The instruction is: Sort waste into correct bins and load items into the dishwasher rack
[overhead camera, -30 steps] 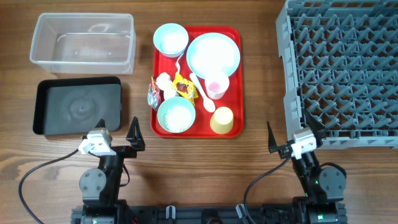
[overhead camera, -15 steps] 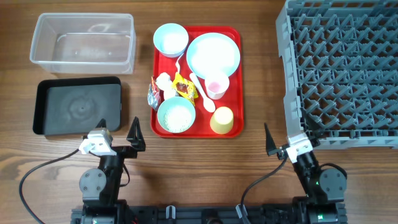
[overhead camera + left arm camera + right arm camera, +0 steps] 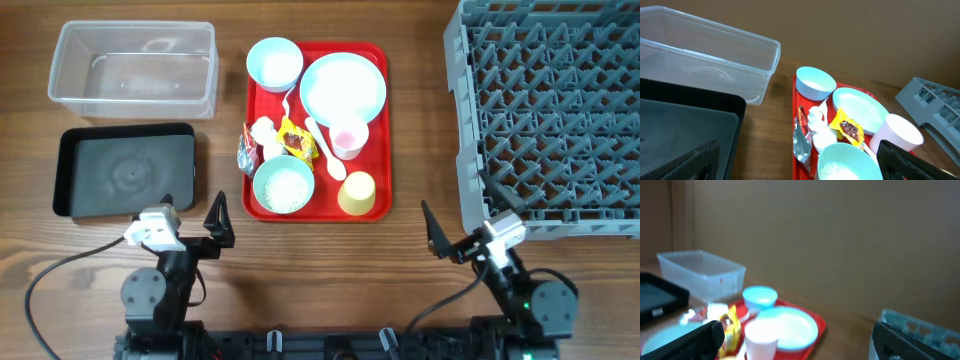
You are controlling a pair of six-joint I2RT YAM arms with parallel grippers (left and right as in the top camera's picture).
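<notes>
Overhead, the left claw (image 3: 190, 210) is standing spread wide, pinching nothing; the glossy black tray (image 3: 125, 170) is lying just ahead of it, the clear tub (image 3: 133, 70) beyond. The right claw (image 3: 463, 215) is gaping empty too, the pegged grey plastic rack (image 3: 550, 110) sitting ahead to its right. Between both claws, further out, a smooth red tray (image 3: 383, 120) is carrying pale-blue bowls (image 3: 274, 62), cups (image 3: 356, 193) and crinkled wrappers (image 3: 293, 138) on the wood-grain bench (image 3: 330, 270).

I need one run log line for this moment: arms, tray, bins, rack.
left fingers open, empty | right fingers open, empty | red tray: dishes, waste on it | clear tub, black tray, rack: nothing seen inside
</notes>
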